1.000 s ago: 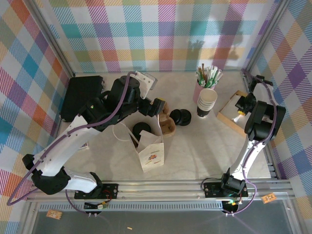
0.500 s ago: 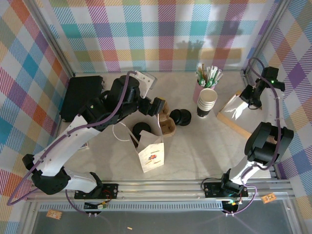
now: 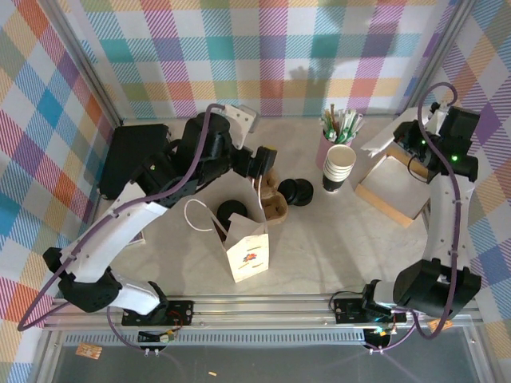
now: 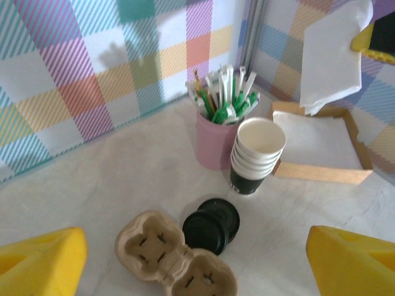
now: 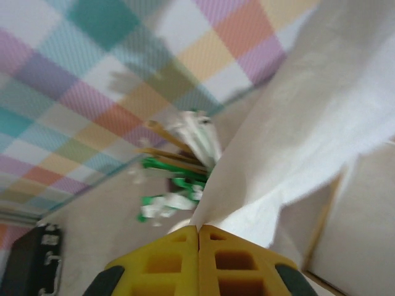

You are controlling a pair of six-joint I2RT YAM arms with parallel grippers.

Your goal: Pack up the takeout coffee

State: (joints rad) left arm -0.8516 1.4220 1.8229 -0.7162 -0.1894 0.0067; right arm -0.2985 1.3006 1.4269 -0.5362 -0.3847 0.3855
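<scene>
Left gripper (image 3: pixel 262 162): fingers spread, behind paper bag (image 3: pixel 247 247)
Right gripper (image 5: pixel 199 229): pinching white napkin (image 5: pixel 296 123), far right of bag
Takeout coffee (image 3: pixel 231 211): inside bag

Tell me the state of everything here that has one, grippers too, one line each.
Left gripper: open, empty.
Right gripper: shut on white paper napkin, held in the air.
White paper bag: upright, mouth open.
Takeout coffee, black-lidded paper cup: lid on, inside bag, packed.
Brown cardboard cup carrier: slots empty.
Stack of lidless white cups: upright, nested.
Pink cup of straws: upright, full.
</scene>
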